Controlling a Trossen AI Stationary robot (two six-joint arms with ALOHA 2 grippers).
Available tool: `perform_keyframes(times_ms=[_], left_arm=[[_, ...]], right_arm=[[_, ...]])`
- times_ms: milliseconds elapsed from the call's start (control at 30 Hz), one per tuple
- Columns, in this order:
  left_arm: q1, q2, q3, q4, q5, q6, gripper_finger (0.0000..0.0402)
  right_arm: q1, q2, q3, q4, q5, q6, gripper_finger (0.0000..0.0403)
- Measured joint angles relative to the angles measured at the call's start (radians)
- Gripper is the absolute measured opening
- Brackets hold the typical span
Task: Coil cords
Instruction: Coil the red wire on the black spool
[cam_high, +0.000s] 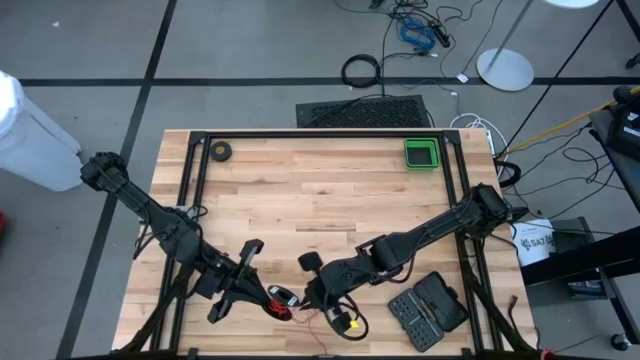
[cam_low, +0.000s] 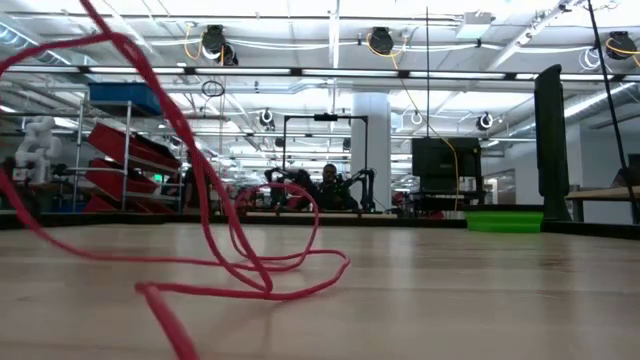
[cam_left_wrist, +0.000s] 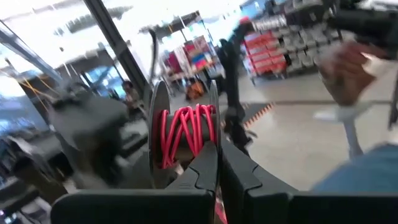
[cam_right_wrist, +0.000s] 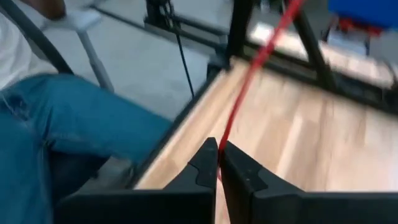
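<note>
A small spool wound with red cord (cam_left_wrist: 186, 134) hangs over the table's near edge, also seen from above (cam_high: 278, 301). My left gripper (cam_high: 262, 295) is shut on it. My right gripper (cam_high: 307, 293), just right of the spool, is shut on a free stretch of the red cord (cam_right_wrist: 249, 74). More slack red cord (cam_low: 255, 270) lies in loose loops on the wooden table (cam_high: 320, 200), and one strand rises from them out of the low view. My left gripper (cam_left_wrist: 217, 171) has its two fingers shut at the spool's near side, below the red windings by one grey flange (cam_left_wrist: 213, 121). The fingertips hide the exact spot. The fingers lie about level, and the spool is clear of the table. My right gripper (cam_right_wrist: 218, 155) pinches a single strand of the red cord (cam_right_wrist: 222, 138) between its fingertips. The fingers slant down over the table's near part. From the fingertips the cord runs straight and taut, up and away from the gripper, clear of the wood.
A green tray (cam_high: 422, 153) and a small dark tape roll (cam_high: 220, 152) sit at the far edge. An open black case (cam_high: 428, 310) lies near right. A person in blue jeans (cam_right_wrist: 68, 124) is close to the table's edge.
</note>
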Motion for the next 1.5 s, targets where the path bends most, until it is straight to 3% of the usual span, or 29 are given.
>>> perform_keyframes(times_ms=[233,467,833,1067,1300,1500], left_arm=[[0.010,-0.029,0.000,-0.195,-0.040,-0.056,0.0008],[0.044,-0.034,0.000,-0.243,-0.046,-0.129,0.0008],[0.143,-0.034,0.000,-0.314,-0.058,-0.311,0.0008],[0.162,-0.028,0.000,-0.360,0.100,-0.363,0.0008],[0.160,-0.008,0.001,-0.350,0.222,-0.365,0.0008],[0.157,0.036,0.001,-0.331,0.255,-0.340,0.0008]], right_arm=[[0.053,-0.086,0.000,-0.146,0.170,0.077,0.0002],[0.123,-0.136,0.000,-0.207,0.364,0.098,0.0001],[0.166,-0.146,0.019,-0.172,0.486,-0.019,0.0000],[0.188,-0.146,0.053,-0.151,0.658,-0.110,0.0000],[0.173,-0.132,0.053,-0.012,0.650,-0.266,0.0000],[0.141,-0.085,0.053,0.079,0.646,-0.375,0.0000]])
